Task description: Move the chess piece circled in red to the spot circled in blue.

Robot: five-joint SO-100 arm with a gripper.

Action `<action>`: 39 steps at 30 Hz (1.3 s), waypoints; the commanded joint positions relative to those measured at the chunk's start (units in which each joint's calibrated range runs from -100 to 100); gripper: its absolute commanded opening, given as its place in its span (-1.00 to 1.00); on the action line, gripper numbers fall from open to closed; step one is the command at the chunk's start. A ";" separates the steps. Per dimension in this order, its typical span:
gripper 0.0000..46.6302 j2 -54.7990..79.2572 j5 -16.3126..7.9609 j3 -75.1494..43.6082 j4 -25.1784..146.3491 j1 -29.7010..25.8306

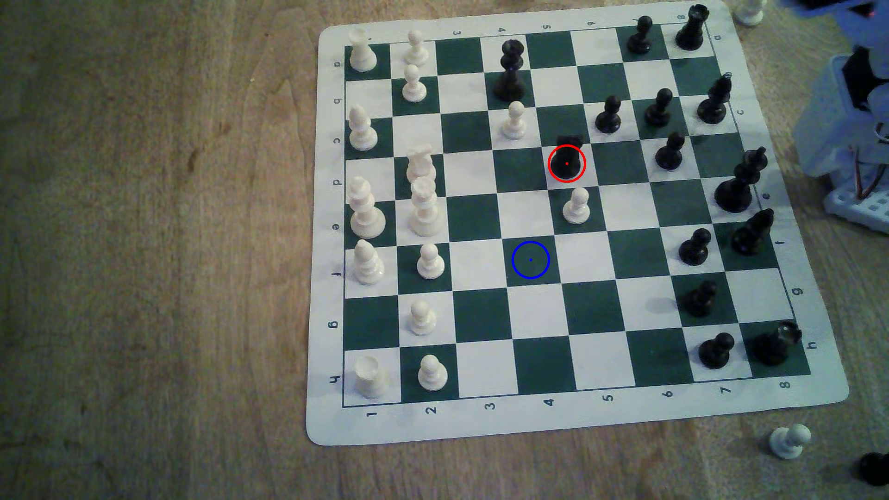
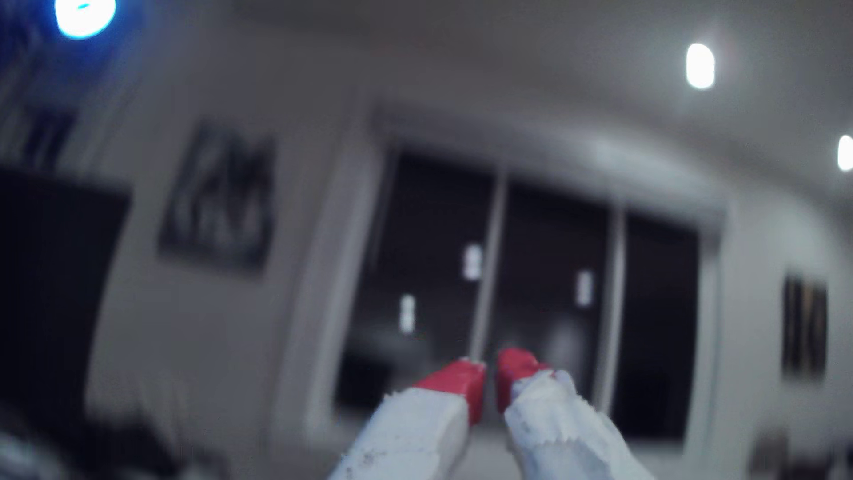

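The chess piece, a stubby black knight-like piece, stands inside the red ring on a white square near the middle of the board. The spot is a bare dark green square with a blue ring, two rows nearer the camera and one column toward the exterior view's left. In the wrist view my gripper points up into the room, away from the board. Its white fingers with red tips sit almost together with nothing between them.
A white pawn stands on the square just in front of the chess piece, and another white pawn stands diagonally behind it. The arm's pale base sits off the board's right edge. A white pawn and a black piece lie off the board.
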 commanded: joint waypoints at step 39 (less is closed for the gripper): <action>-0.57 58.98 -9.38 -55.85 85.44 -5.28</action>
